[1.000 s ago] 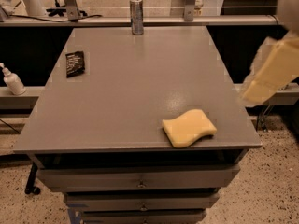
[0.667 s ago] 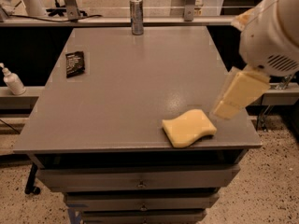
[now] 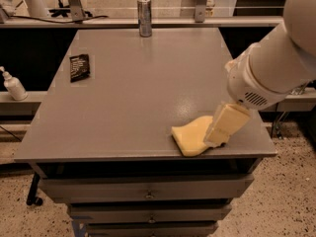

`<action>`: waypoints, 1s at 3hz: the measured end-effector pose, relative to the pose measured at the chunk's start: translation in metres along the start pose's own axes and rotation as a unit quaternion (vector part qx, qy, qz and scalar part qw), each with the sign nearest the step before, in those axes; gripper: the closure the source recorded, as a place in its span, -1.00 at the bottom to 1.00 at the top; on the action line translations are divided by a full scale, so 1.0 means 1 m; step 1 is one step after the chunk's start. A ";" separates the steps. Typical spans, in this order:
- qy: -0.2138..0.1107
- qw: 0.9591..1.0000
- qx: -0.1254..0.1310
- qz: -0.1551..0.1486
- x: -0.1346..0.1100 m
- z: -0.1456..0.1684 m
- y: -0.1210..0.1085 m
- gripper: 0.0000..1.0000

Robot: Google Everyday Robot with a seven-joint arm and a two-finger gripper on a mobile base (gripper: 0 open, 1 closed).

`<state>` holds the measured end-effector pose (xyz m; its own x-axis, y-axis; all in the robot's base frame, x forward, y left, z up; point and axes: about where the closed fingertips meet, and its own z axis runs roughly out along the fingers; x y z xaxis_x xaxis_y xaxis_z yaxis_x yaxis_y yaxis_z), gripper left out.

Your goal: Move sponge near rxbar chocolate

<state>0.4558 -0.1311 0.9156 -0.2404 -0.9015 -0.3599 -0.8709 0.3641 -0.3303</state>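
Note:
The sponge point(image 3: 190, 137) is a pale yellow foam block lying flat near the table's front right edge. The rxbar chocolate point(image 3: 79, 66) is a small dark wrapper lying flat near the table's left edge, far from the sponge. My gripper point(image 3: 217, 137) reaches down from the big white arm point(image 3: 276, 68) at the right. Its tip is at the sponge's right end, overlapping it in view. It does not touch the sponge.
A silver can point(image 3: 144, 17) stands upright at the back middle of the grey table point(image 3: 138, 102). A white pump bottle point(image 3: 14, 85) stands on a lower shelf at the left. Drawers point(image 3: 148, 194) sit under the tabletop. A rail runs behind the table.
The arm has swung in from the right edge and come down, bringing the gripper towards the sponge's right end. The sponge, wrapper and can have not moved.

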 end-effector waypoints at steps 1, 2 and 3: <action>0.009 0.999 -0.046 0.027 0.022 0.024 0.023 -1.00; 0.009 0.996 -0.075 0.047 0.032 0.040 0.043 -1.00; 0.004 0.995 -0.084 0.060 0.033 0.050 0.045 -1.00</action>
<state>0.4298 -0.1328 0.8455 -0.3496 -0.8564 -0.3800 -0.8950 0.4252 -0.1348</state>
